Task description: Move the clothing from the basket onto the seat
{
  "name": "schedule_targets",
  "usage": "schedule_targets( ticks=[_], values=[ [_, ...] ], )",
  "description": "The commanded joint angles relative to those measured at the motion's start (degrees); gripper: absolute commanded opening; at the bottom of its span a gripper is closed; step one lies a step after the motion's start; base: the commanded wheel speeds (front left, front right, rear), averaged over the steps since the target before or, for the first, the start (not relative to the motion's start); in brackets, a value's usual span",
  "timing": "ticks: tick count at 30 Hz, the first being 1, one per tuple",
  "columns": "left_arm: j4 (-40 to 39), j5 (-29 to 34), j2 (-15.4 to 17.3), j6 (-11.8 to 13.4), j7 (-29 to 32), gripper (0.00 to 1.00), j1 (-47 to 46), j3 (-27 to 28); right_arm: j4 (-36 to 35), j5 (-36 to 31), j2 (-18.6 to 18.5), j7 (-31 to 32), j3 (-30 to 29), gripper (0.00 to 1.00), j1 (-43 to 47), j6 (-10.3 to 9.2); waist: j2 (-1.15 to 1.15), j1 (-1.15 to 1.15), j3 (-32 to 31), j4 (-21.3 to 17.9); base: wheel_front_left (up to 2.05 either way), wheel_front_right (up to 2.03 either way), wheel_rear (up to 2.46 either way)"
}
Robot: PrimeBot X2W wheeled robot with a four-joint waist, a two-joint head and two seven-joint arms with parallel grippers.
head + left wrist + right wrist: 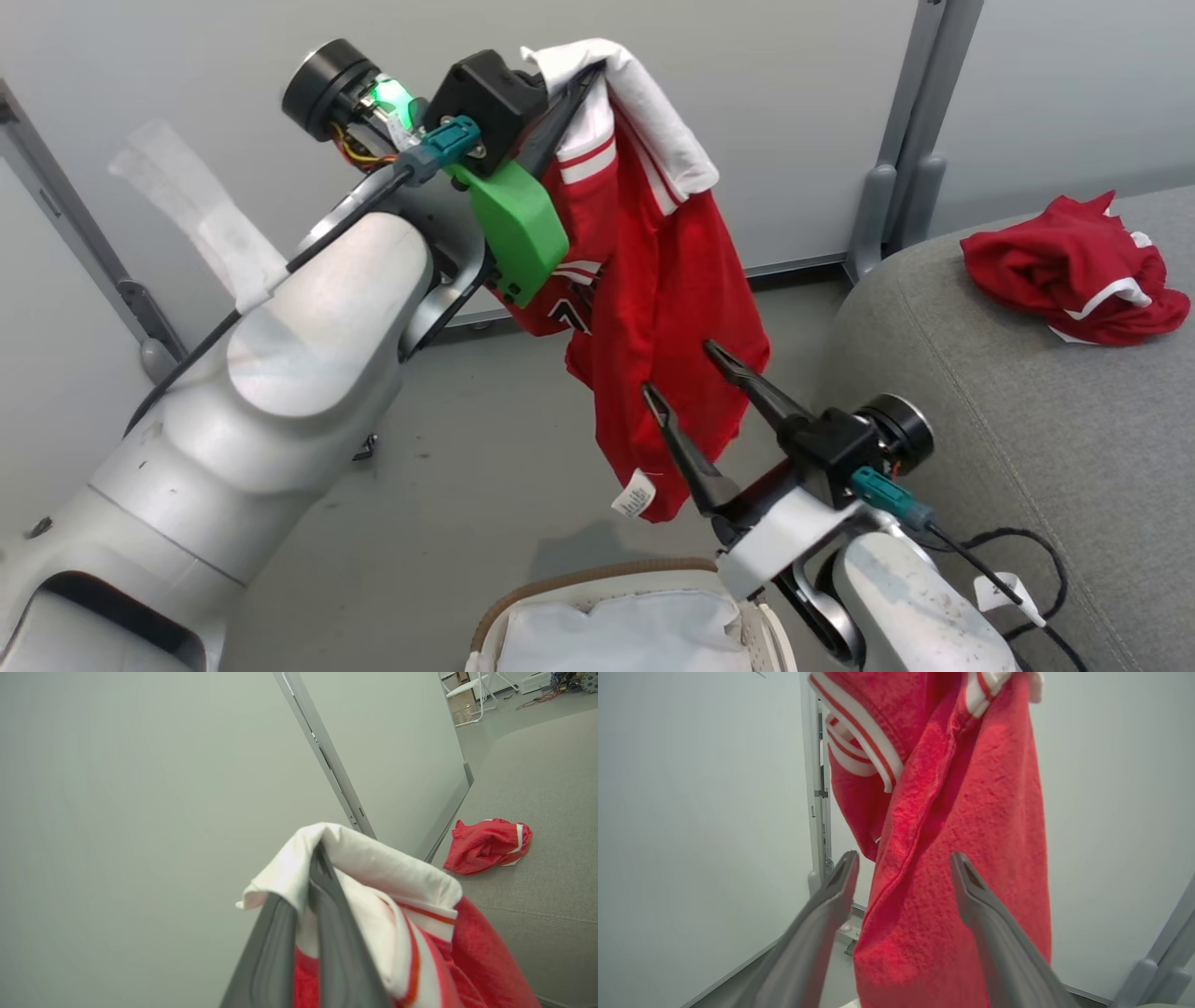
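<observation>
The left fingers point(558, 126) are clamped tight on the white top of a red garment point(672, 308), which hangs in the air over the floor point(448, 467), above the basket point(579, 575) and beside the seat point(980, 401). The right fingers point(686, 453) stand wide apart and empty at the hanging cloth's lower part; whether they touch it cannot be told. A white sheet point(616, 635) lies in the basket, and a second garment point(1074, 271) lies crumpled on the seat near the wall panel point(794, 112).
</observation>
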Motion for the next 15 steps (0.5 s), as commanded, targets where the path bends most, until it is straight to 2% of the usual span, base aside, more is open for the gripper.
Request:
schedule_targets(
  ticks=[1,7,15],
  values=[
    [0.1,-0.7,-0.6,-0.1,0.2,0.00,-1.3,-0.1,0.6,0.9,-0.2,-0.1,1.1,1.00,-1.2,-0.06,0.00,0.00,0.1,0.7,0.00,0.00,0.00],
    [0.2,-1.0,-3.5,-0.1,0.2,0.00,-2.9,-1.5,5.1,0.0,-0.2,-0.1,2.7,1.00,-6.0,-0.06,0.00,0.00,0.3,2.9,0.00,0.00,0.00],
    [-0.4,-2.0,-5.4,-0.2,0.5,0.00,-3.9,-3.3,10.8,-4.2,-0.1,-0.1,-3.6,1.00,-10.1,-0.06,0.00,0.00,0.3,5.4,0.00,0.00,0.00]
  ],
)
